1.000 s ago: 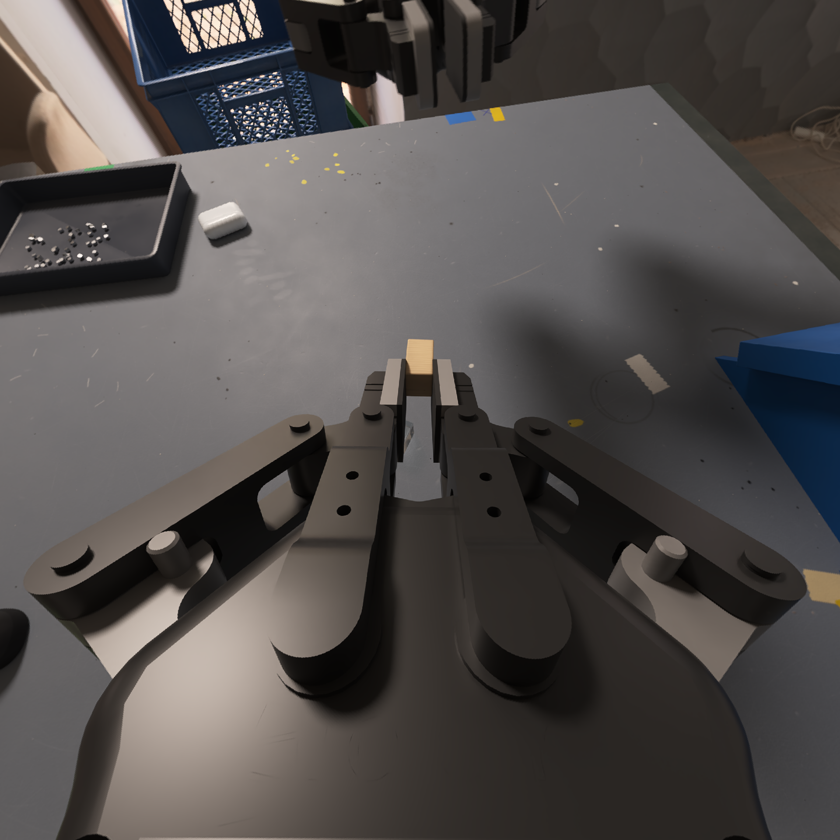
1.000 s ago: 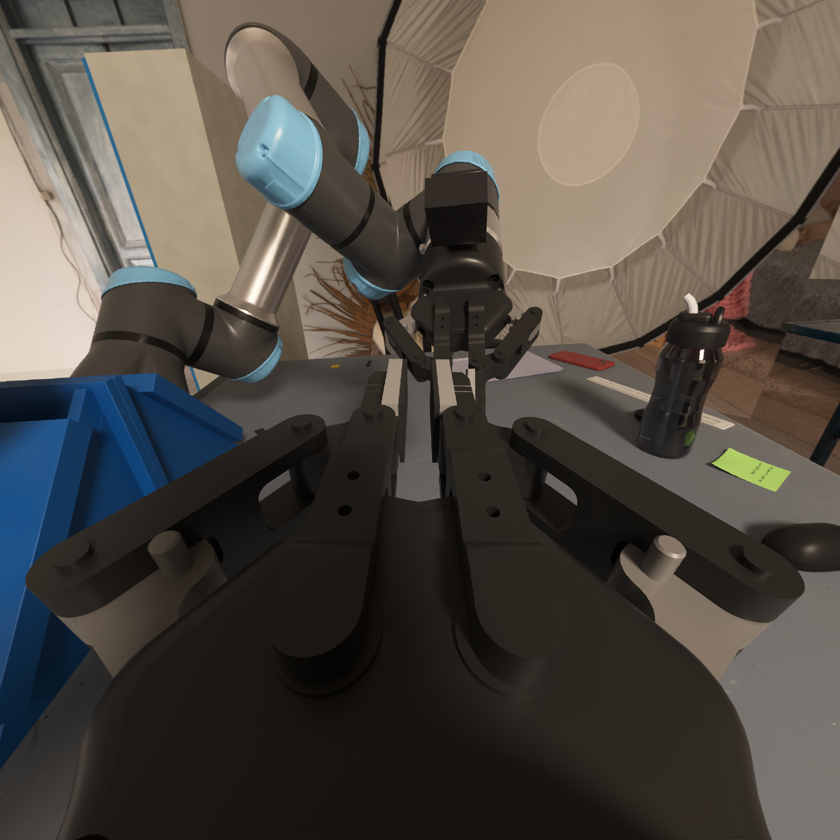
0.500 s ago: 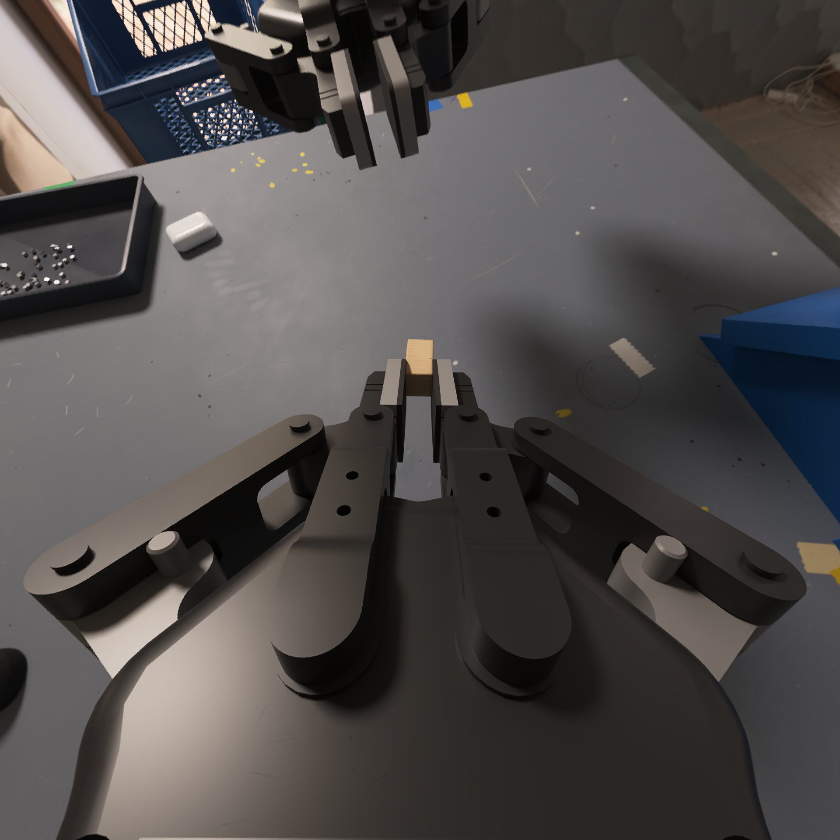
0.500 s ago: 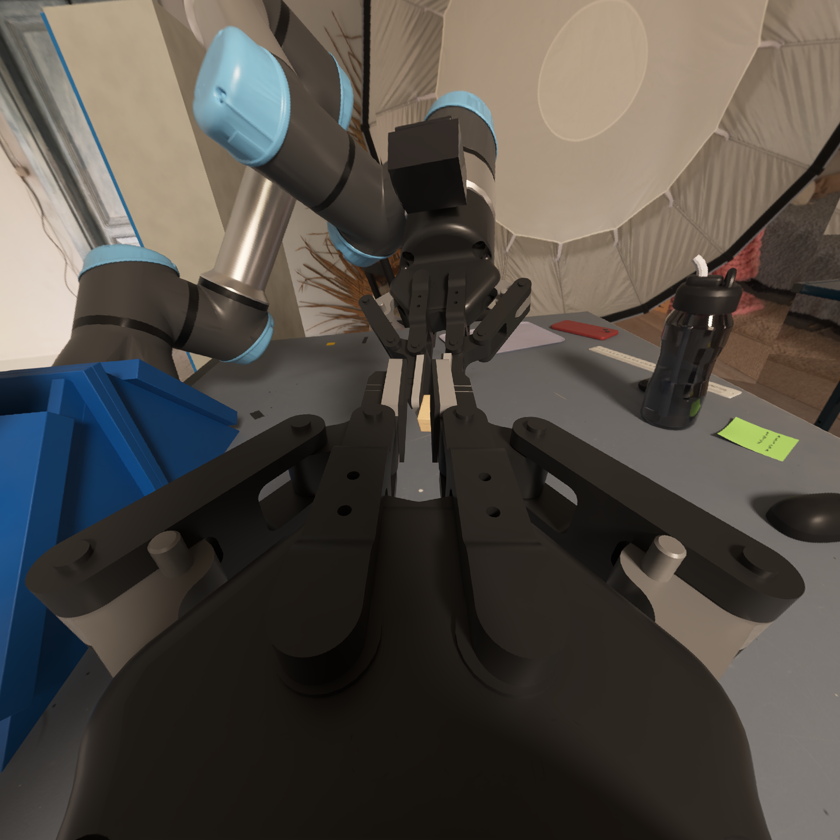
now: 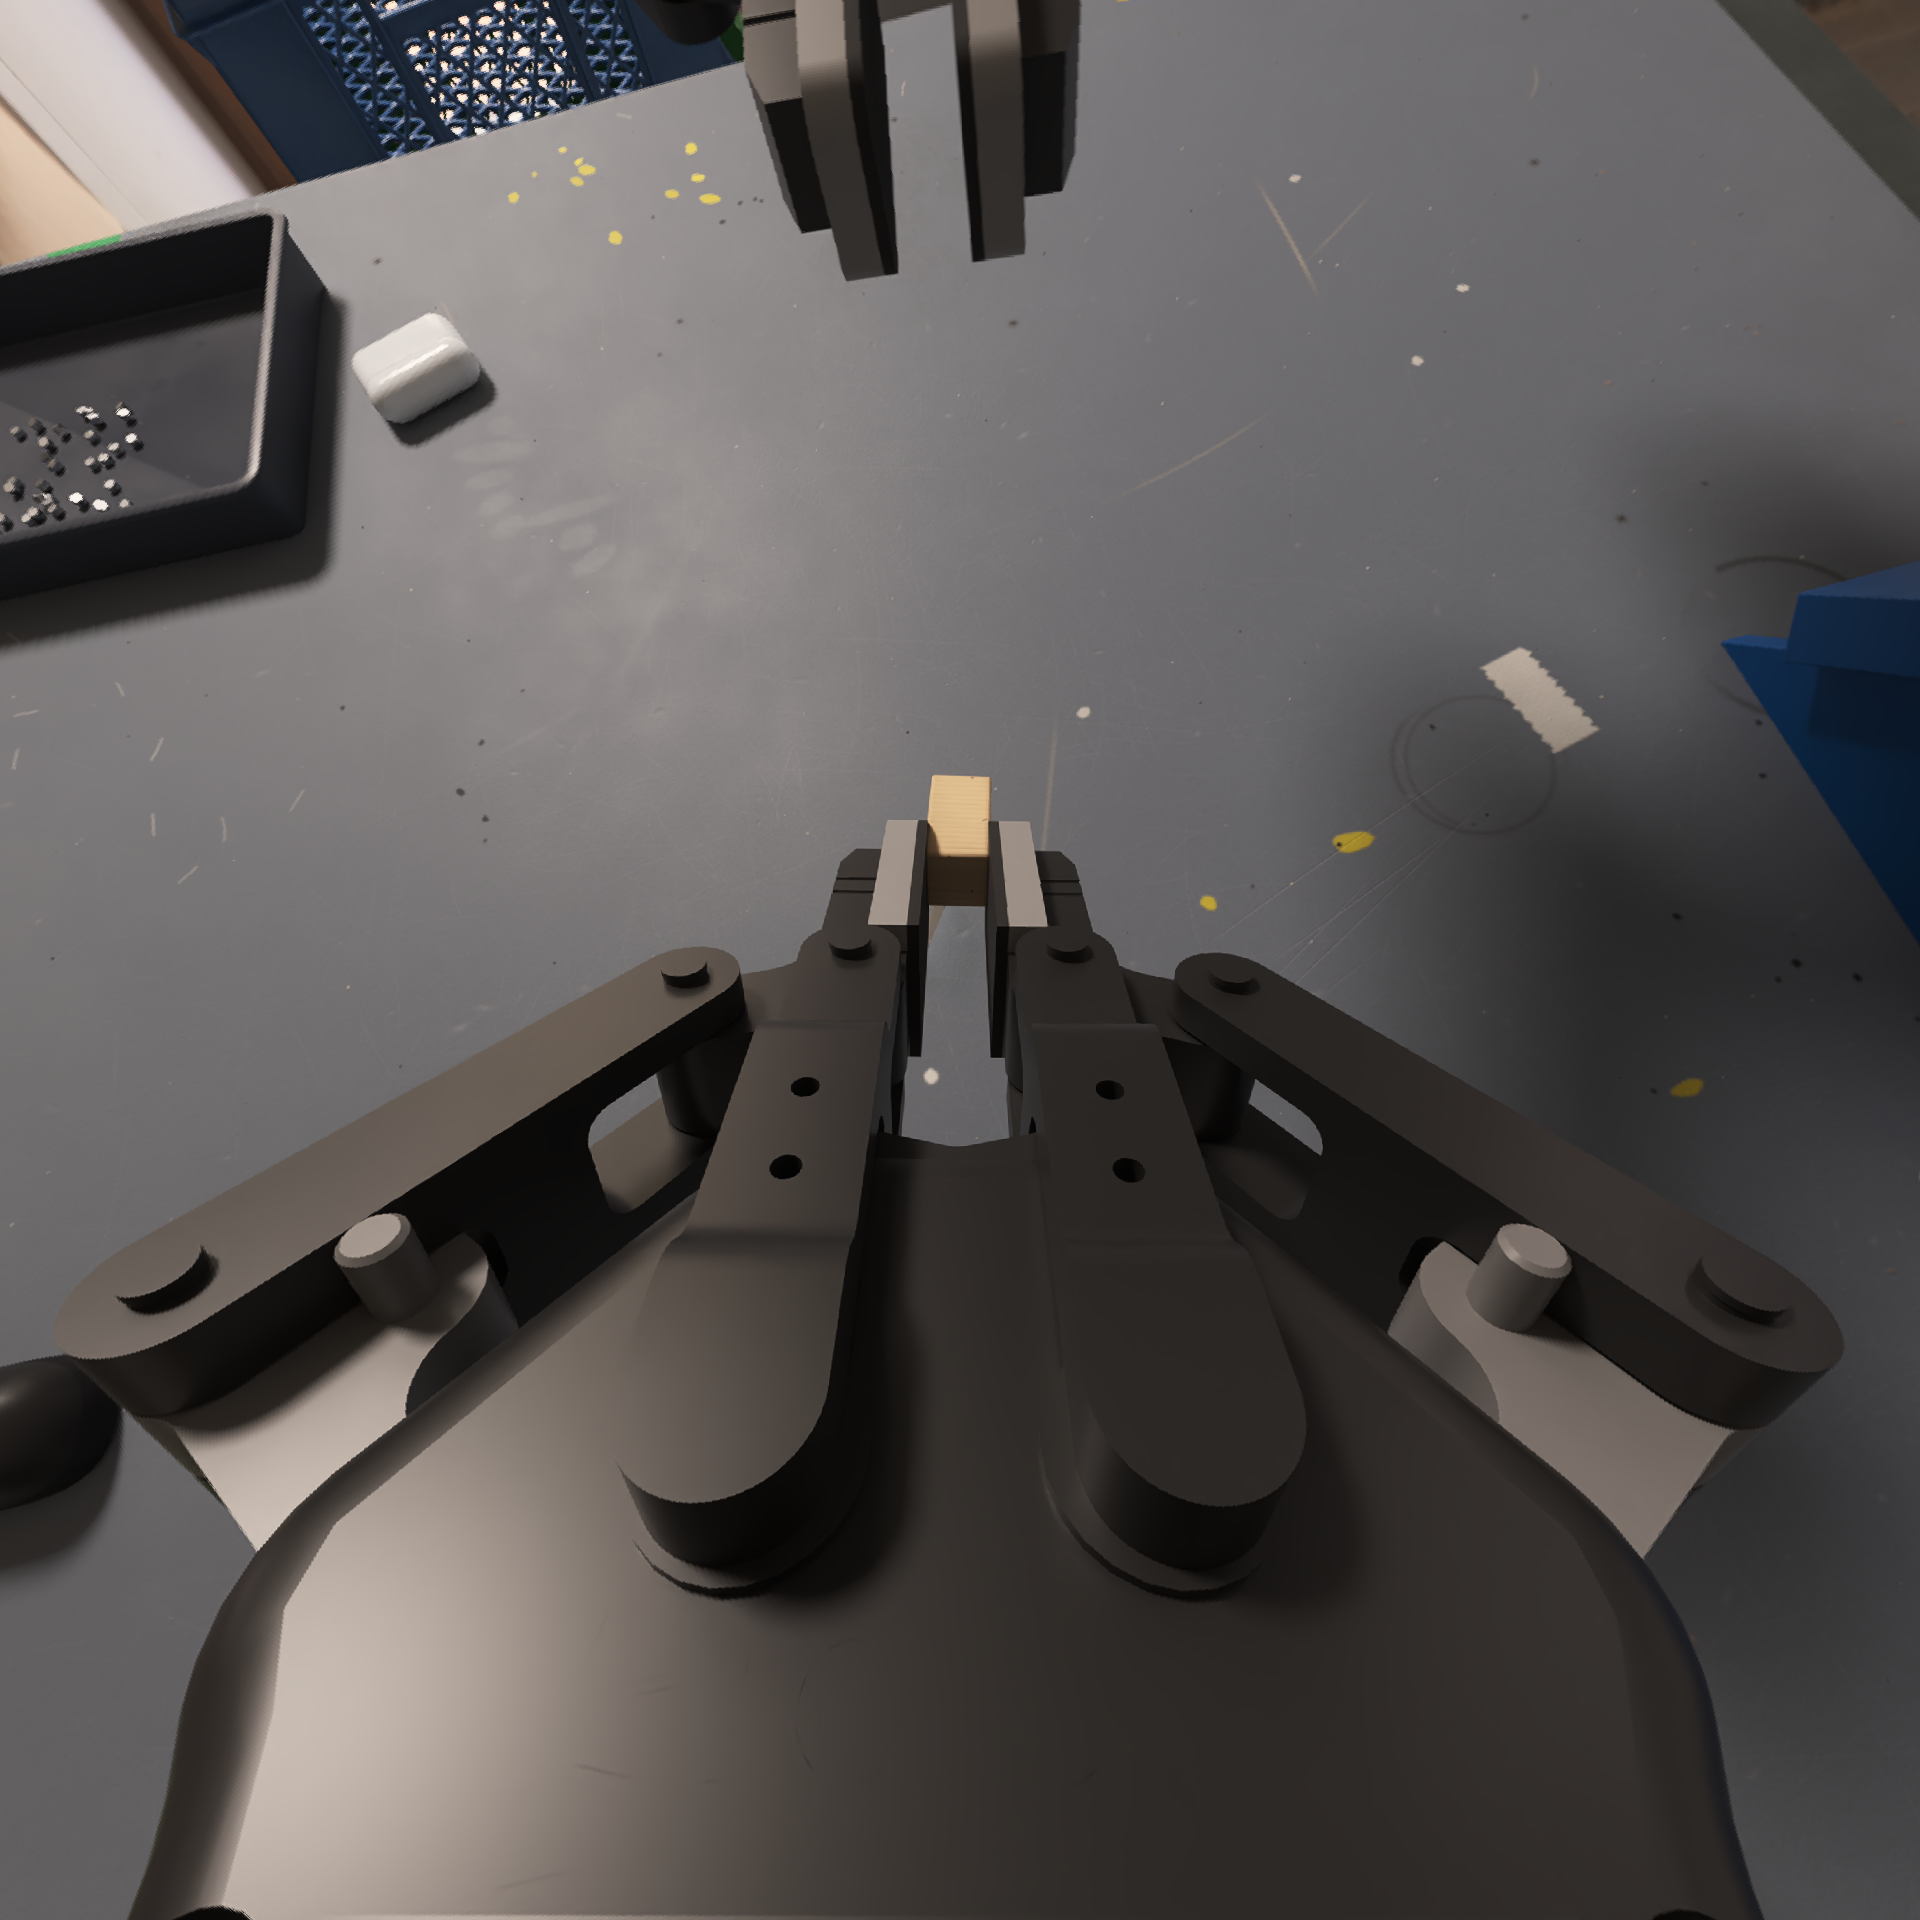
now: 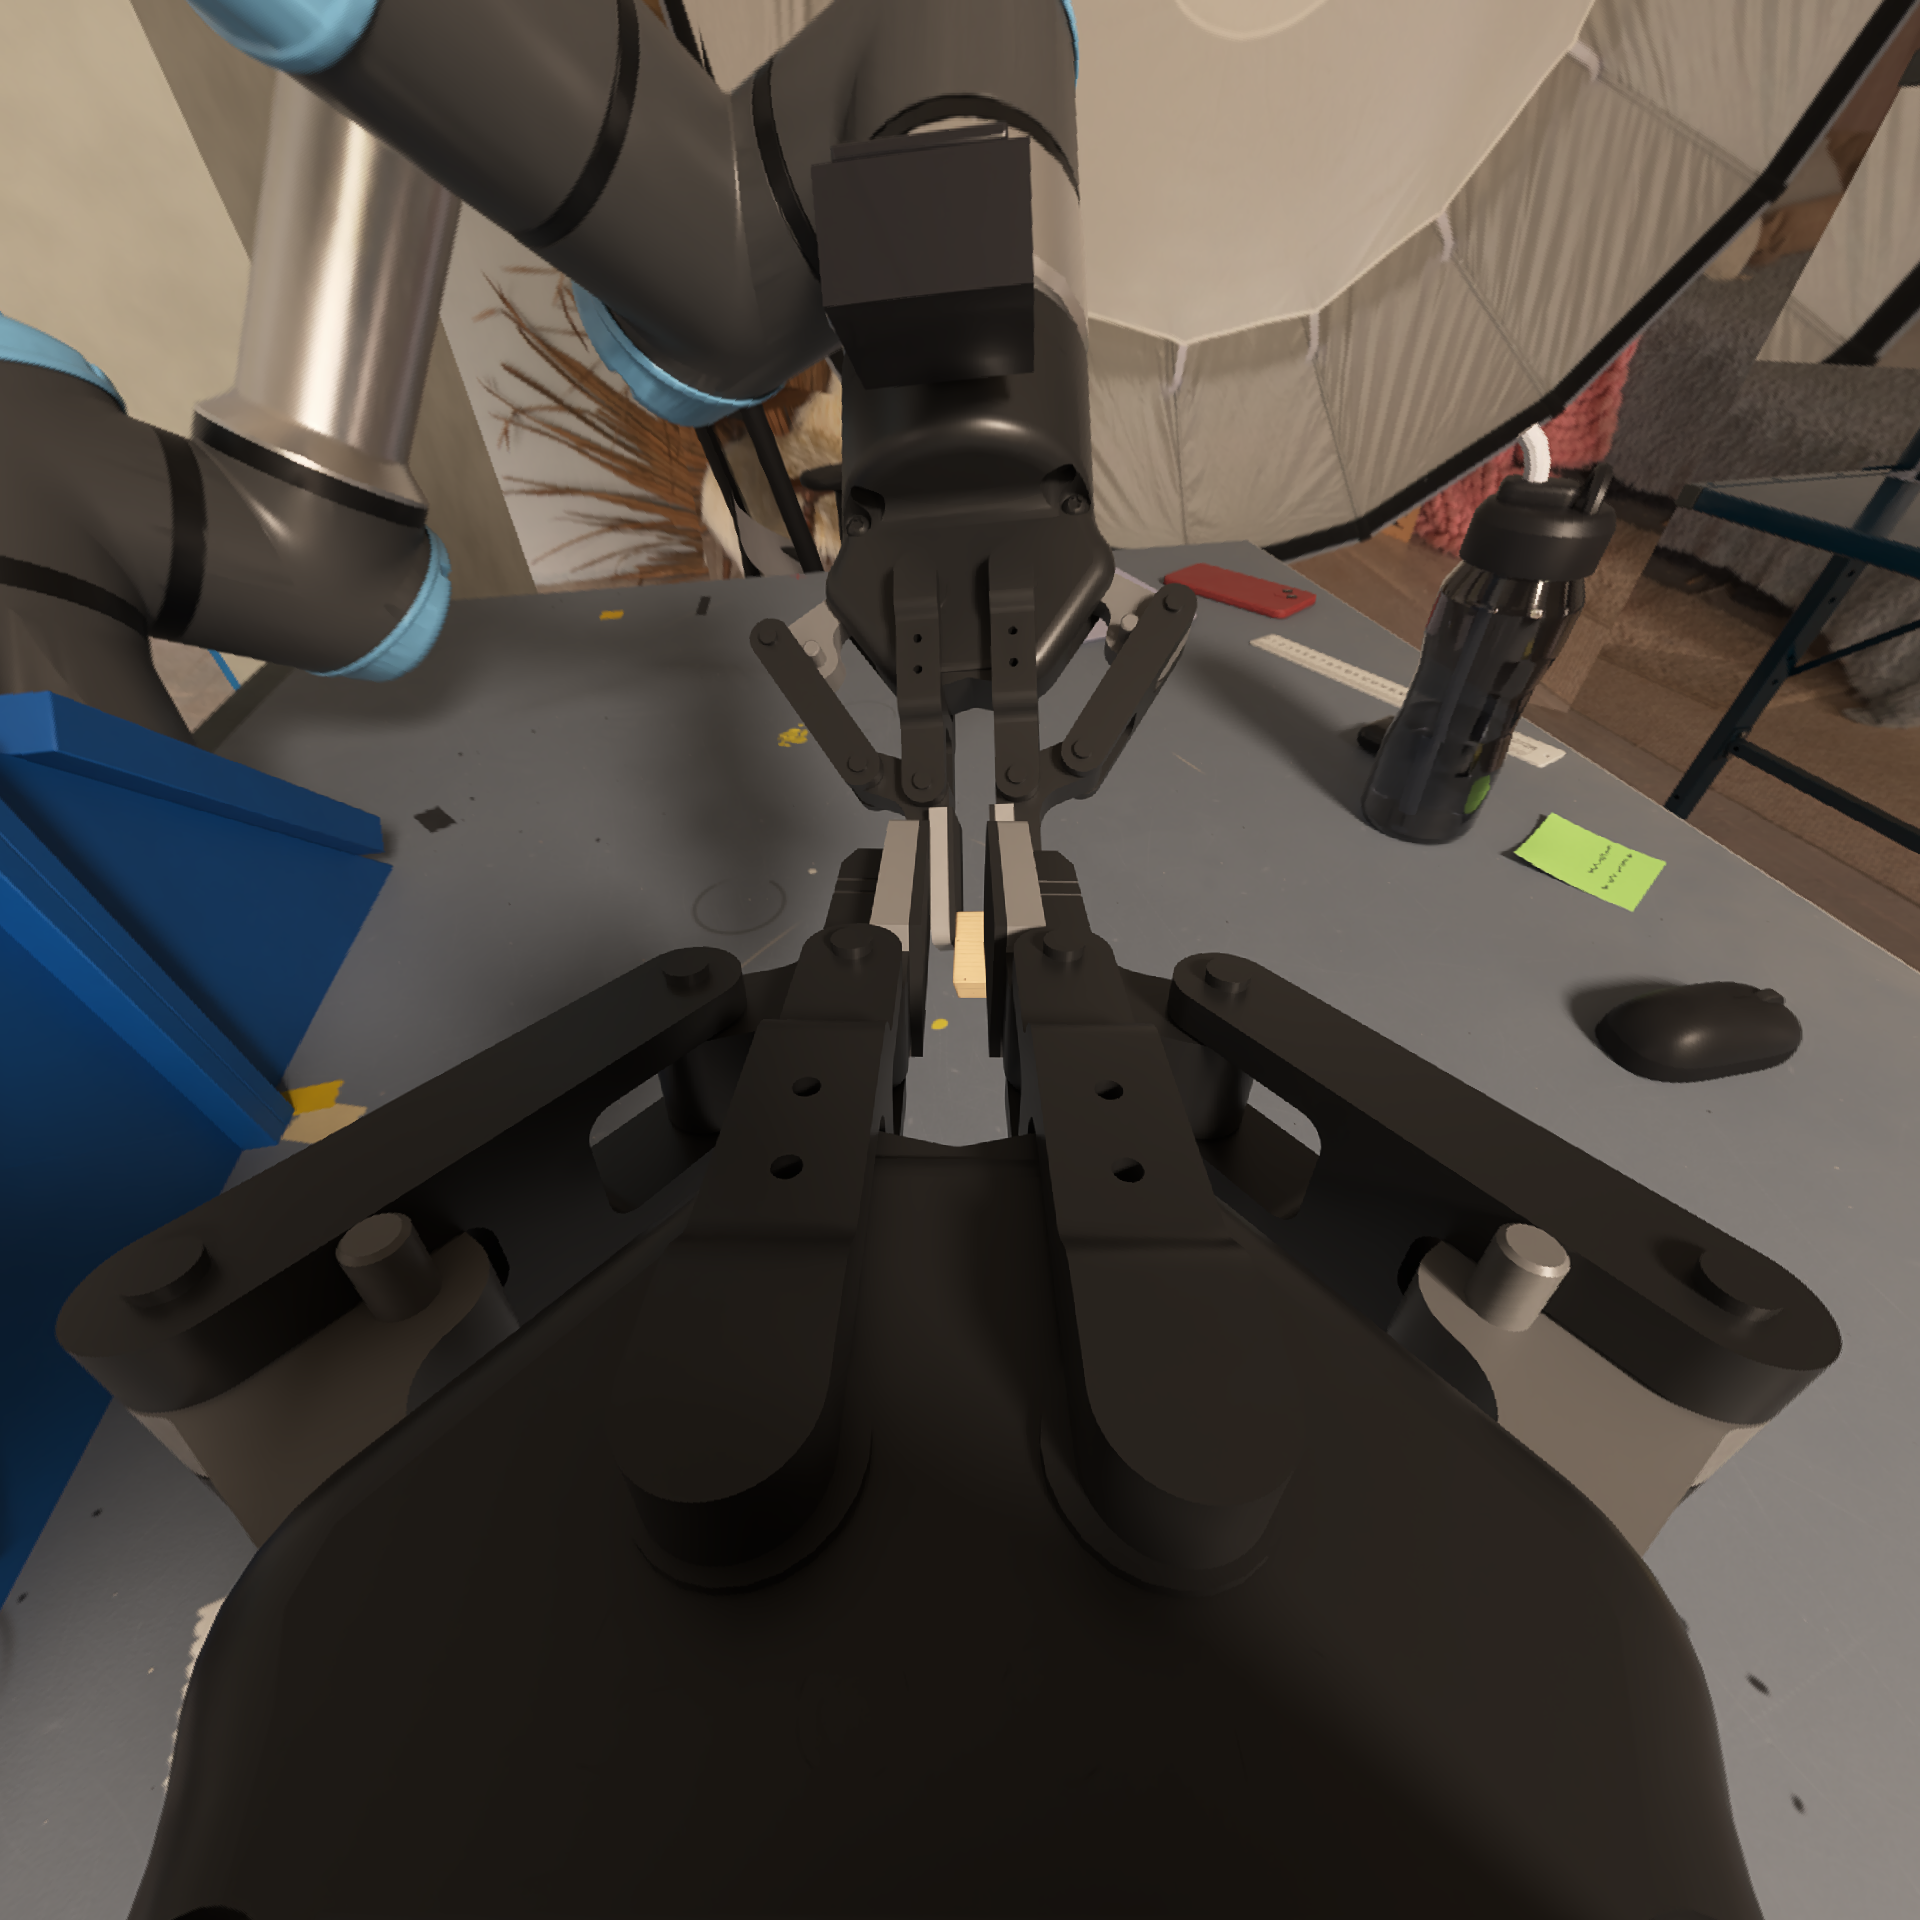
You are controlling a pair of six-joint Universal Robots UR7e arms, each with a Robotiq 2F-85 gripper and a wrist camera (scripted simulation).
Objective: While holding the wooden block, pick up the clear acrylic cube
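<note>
My left gripper (image 5: pixel 958 868) is shut on the small wooden block (image 5: pixel 958 816) and holds it above the grey table (image 5: pixel 727 623). In the right wrist view the left gripper (image 6: pixel 971 904) hangs tips-down with the block (image 6: pixel 969 961) at its tips. My right gripper (image 6: pixel 956 883) is level with the block and close in front of it. Its jaws stand a narrow gap apart, and nothing shows between them. In the left wrist view it (image 5: pixel 932 255) hangs at the top. I see no clear acrylic cube in either view.
A black tray (image 5: pixel 281 416) of small metal bits and a white case (image 5: pixel 416 366) lie far left. A blue crate (image 5: pixel 468 73) stands behind them. A blue bin (image 6: pixel 156 935) is beside the grippers. A dark bottle (image 6: pixel 1475 675), mouse (image 6: pixel 1694 1029) and green note (image 6: pixel 1590 862) lie to the right.
The right gripper has come lower and much closer to the left gripper. The left gripper has come down slightly with the block. Both jaw gaps look unchanged.
</note>
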